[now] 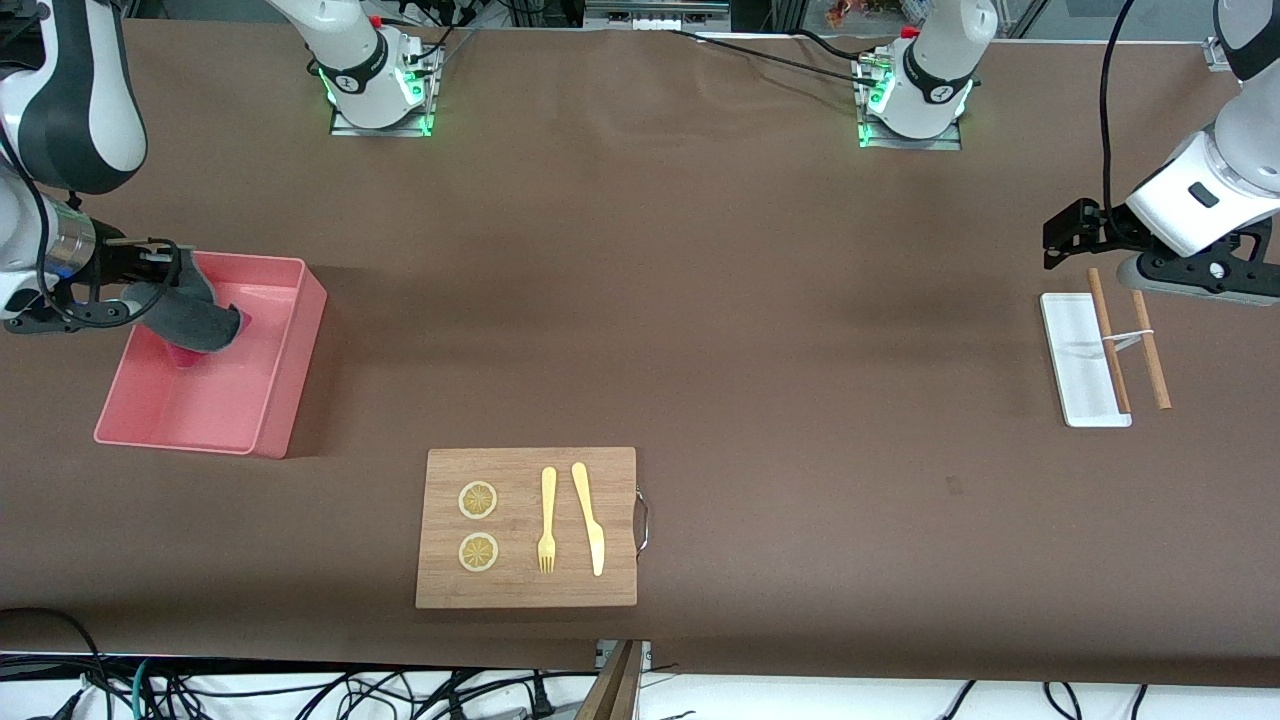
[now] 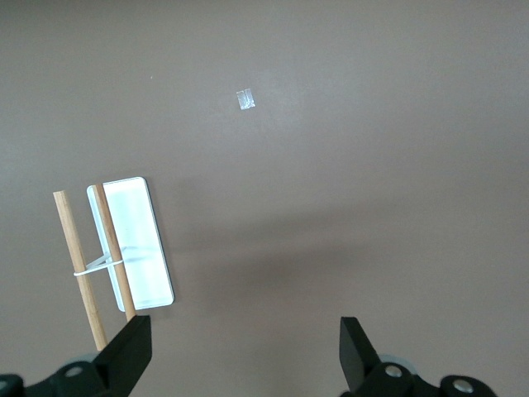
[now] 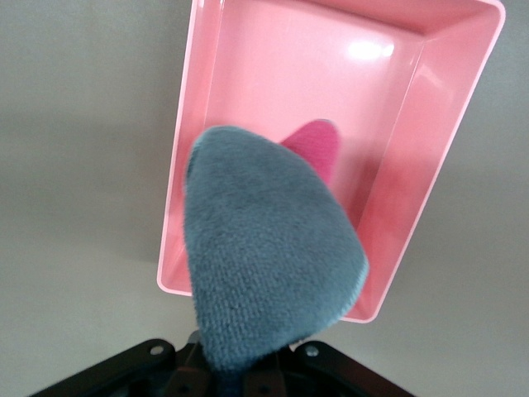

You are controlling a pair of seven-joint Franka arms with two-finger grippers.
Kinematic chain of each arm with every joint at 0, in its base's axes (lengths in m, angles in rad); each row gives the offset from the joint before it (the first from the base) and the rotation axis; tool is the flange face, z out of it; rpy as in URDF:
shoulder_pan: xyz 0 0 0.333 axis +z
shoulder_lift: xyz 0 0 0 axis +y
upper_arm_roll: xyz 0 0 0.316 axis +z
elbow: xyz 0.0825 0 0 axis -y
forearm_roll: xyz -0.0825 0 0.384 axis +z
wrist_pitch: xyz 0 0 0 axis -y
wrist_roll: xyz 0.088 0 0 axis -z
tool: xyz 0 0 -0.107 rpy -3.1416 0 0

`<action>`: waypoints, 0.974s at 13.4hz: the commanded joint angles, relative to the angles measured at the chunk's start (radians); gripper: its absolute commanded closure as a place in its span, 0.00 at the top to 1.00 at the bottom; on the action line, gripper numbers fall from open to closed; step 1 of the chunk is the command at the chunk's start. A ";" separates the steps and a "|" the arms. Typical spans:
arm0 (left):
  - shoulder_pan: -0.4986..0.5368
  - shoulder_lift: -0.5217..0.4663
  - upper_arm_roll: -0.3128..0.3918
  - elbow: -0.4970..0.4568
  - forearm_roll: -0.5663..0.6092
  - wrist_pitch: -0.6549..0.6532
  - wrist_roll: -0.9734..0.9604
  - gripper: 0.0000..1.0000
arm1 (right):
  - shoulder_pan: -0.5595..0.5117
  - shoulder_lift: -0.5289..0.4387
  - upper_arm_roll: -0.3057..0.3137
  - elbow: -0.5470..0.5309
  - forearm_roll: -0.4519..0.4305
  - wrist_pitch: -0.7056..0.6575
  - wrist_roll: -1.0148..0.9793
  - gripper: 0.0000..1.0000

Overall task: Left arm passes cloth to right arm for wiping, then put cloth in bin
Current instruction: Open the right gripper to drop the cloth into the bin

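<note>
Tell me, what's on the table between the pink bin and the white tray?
Only bare brown table, as the front view shows. The wooden board lies nearer the camera, off the line from bin to tray.

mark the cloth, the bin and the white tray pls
cloth (image 3: 264, 248), right wrist view, middle of its grey face
bin (image 1: 285, 385), front view, outer side wall
white tray (image 1: 1075, 350), front view, bare middle of its floor
</note>
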 commanded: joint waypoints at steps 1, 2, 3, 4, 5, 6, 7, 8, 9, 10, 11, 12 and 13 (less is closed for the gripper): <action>-0.007 0.008 -0.001 0.024 0.015 -0.021 -0.015 1.00 | -0.005 -0.012 0.006 -0.005 -0.007 0.012 -0.014 1.00; -0.007 0.008 -0.001 0.024 0.015 -0.021 -0.015 1.00 | -0.006 -0.013 0.004 0.002 0.002 0.014 -0.010 1.00; -0.007 0.008 -0.001 0.024 0.016 -0.021 -0.015 1.00 | -0.011 -0.013 0.004 0.024 0.006 0.012 -0.010 1.00; -0.007 0.008 -0.003 0.024 0.016 -0.021 -0.015 1.00 | -0.013 -0.015 0.006 0.044 0.009 0.003 -0.010 1.00; -0.008 0.008 -0.003 0.024 0.018 -0.021 -0.015 1.00 | -0.011 -0.028 0.010 0.061 0.013 -0.006 -0.009 1.00; -0.008 0.008 -0.003 0.024 0.016 -0.021 -0.015 1.00 | -0.011 -0.042 0.027 0.077 0.013 -0.027 -0.003 1.00; -0.008 0.008 -0.003 0.024 0.016 -0.021 -0.015 1.00 | -0.013 -0.053 0.055 0.110 0.016 -0.055 0.000 1.00; -0.007 0.008 -0.003 0.024 0.016 -0.023 -0.015 1.00 | -0.011 -0.058 0.075 0.154 0.032 -0.107 0.006 1.00; -0.007 0.008 -0.001 0.024 0.016 -0.023 -0.015 1.00 | -0.011 -0.062 0.086 0.194 0.057 -0.162 0.035 1.00; -0.007 0.008 -0.001 0.024 0.016 -0.023 -0.015 1.00 | -0.011 -0.077 0.093 0.222 0.069 -0.200 0.064 1.00; -0.008 0.008 -0.003 0.024 0.016 -0.021 -0.015 1.00 | -0.011 -0.094 0.113 0.245 0.071 -0.237 0.095 1.00; -0.008 0.008 -0.003 0.024 0.016 -0.021 -0.015 1.00 | -0.011 -0.102 0.128 0.269 0.072 -0.266 0.112 1.00; -0.007 0.008 -0.001 0.024 0.016 -0.021 -0.015 1.00 | -0.011 -0.102 0.135 0.289 0.072 -0.280 0.124 1.00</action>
